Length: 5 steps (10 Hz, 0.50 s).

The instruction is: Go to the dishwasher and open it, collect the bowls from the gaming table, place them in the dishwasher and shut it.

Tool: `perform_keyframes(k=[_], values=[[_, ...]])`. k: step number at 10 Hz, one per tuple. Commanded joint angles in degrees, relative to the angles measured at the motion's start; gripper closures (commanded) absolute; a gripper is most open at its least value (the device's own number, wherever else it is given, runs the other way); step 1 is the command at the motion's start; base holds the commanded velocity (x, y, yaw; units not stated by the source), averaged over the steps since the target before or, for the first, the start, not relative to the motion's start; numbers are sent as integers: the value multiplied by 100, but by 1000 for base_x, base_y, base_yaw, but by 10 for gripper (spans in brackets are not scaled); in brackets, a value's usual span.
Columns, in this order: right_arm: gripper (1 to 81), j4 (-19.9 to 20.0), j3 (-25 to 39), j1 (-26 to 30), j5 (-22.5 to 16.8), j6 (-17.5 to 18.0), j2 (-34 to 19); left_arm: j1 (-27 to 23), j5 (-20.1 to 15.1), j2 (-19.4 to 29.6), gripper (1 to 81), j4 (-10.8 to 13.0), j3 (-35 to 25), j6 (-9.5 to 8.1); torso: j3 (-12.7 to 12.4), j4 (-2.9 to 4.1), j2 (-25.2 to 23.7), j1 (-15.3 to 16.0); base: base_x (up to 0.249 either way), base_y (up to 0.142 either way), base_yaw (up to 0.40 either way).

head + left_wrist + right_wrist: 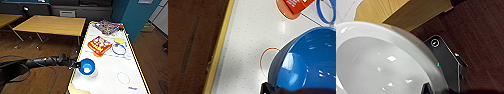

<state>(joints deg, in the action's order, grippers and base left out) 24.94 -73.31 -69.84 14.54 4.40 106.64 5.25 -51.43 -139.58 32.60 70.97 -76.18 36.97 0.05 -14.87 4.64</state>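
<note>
Left hand (75, 65) clamped on blue bowl's (86, 66) rim, lower centre; lift level, clear of bench (112, 72); right hand holding a white bowl.

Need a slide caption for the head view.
Left end effector holds a blue bowl at the gaming table edge, board games beyond.

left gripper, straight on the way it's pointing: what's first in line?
The left gripper points across the gaming table, already at the blue bowl rim. Beyond the bowl the tabletop looks bare, though depth is unclear.

left arm (37, 62) black, jointed, glossy segments.
</note>
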Motion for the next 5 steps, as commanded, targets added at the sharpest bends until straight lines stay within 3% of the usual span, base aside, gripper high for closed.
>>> perform_keyframes(k=[1, 4, 5], values=[[811, -200, -15, 62, -408, -36, -176, -565, -174, 1687, 811, 106, -1745, 648, 0, 0, 0, 0, 0, 0, 0], [811, -394, -112, -184, -505, -27, -70, 84, -121, 2593, 811, 142, -2228, 991, 0, 0, 0, 0, 0, 0, 0], [811, -394, -112, -246, -496, -27, -70, 400, -95, 2777, 811, 150, -2272, 1149, -544, 0, 0, 0, 0, 0, 0]])
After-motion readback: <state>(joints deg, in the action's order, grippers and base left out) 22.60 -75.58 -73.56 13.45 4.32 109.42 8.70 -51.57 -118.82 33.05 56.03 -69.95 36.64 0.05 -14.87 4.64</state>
